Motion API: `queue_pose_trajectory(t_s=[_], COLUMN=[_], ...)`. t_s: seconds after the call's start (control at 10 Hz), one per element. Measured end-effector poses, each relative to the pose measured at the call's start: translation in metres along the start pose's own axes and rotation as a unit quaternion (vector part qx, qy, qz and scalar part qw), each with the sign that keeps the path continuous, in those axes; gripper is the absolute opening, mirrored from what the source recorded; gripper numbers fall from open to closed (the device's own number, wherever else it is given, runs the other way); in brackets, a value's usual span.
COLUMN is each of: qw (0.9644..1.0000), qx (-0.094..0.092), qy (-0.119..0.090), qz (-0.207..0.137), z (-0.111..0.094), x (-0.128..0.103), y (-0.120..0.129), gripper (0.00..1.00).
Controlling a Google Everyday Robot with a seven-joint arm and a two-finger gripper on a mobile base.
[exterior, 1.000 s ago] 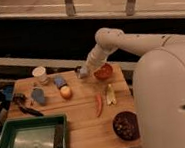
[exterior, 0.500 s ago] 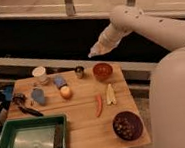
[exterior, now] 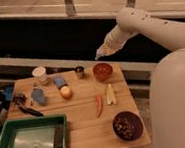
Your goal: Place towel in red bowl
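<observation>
The red bowl (exterior: 102, 71) stands at the back of the wooden table (exterior: 86, 124), right of centre, and looks empty. A blue crumpled cloth, which I take for the towel (exterior: 38, 96), lies on the table's left part, far from the bowl. My gripper (exterior: 100, 54) hangs in the air just above and behind the red bowl, at the end of the white arm reaching in from the right. I see nothing held in it.
Also on the table are a white cup (exterior: 39, 73), a small metal cup (exterior: 79, 71), another blue item (exterior: 60, 81), an orange fruit (exterior: 66, 92), a red chili (exterior: 99, 105), pale slices (exterior: 110, 94) and a dark bowl (exterior: 127, 125). A green tray (exterior: 24, 146) sits front left.
The gripper has risen from the air above the table near the metal cup and moved right, to above the back of the red bowl. The objects on the table have not moved.
</observation>
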Motion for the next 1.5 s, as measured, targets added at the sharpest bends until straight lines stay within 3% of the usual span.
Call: queue_pose_trajectory(t_s=[0.3,0.4,0.6,0.8,1.1,1.5], qw=[0.9993,0.9986,0.997,0.9959,0.9958,0.9965], qx=[0.005,0.007,0.008,0.006,0.0,-0.012], qy=[0.02,0.034,0.052,0.062,0.072,0.074], qz=[0.031,0.041,0.057,0.065,0.057,0.038], z=[0.054,0.077,0.102,0.112,0.118,0.117], x=[0.005,0.01,0.013,0.013,0.015,0.017], y=[-0.043,-0.055,-0.07,-0.076,-0.061,-0.041], gripper=[0.0,0.06,0.25,0.46,0.75,0.8])
